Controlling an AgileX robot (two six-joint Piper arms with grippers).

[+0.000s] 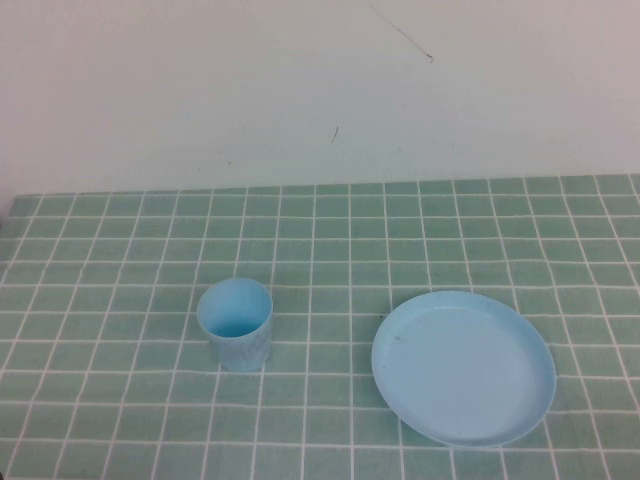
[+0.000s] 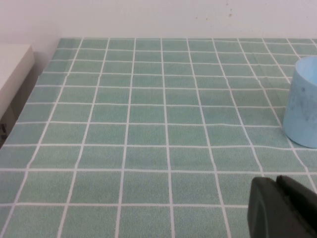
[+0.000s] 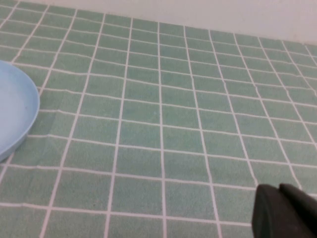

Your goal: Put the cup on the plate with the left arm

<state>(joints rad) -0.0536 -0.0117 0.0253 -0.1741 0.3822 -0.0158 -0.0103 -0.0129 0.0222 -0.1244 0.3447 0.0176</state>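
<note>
cup [image 1: 235, 324]: light blue | plate [image 1: 464, 367]: light blue | tablecloth [image 1: 330, 240]: green, white grid | wall [image 1: 300, 90]: white

Staged tabletop test area, apparently indoors: a green tablecloth [image 1: 330, 230] with a white grid pattern covers the table, backed by a plain, slightly scuffed white wall [image 1: 300, 80]. A white cabinet edge [image 2: 12, 69] stands beside the table.
</note>
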